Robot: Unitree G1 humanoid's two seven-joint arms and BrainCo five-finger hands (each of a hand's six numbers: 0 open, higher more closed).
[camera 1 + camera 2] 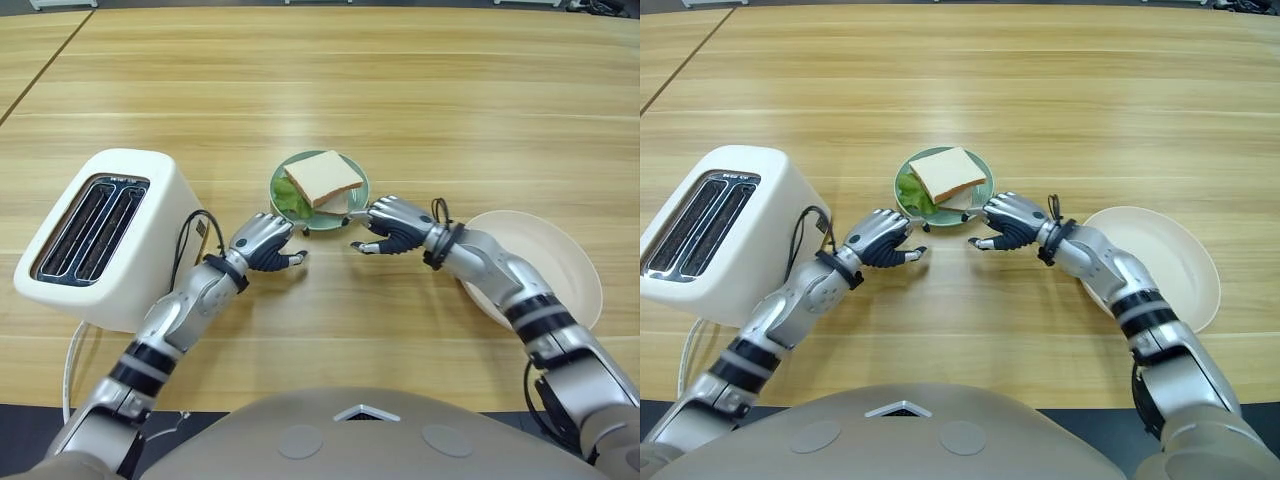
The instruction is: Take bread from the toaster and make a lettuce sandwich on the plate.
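A green plate [357,186] sits mid-table and carries a stack: a slice of white bread [324,177] on top, green lettuce [291,197] sticking out at its left, and another slice edge beneath. The white toaster [100,235] stands at the left with both slots dark and bare. My left hand [265,243] hovers just in front-left of the plate, fingers curled, holding nothing. My right hand [392,225] is at the plate's front-right rim, fingers curled, with nothing in it.
A cream bowl [560,258] lies at the right, partly under my right forearm. My own arm's black cable [186,240] loops beside my left wrist. Bare wooden table stretches beyond the plate.
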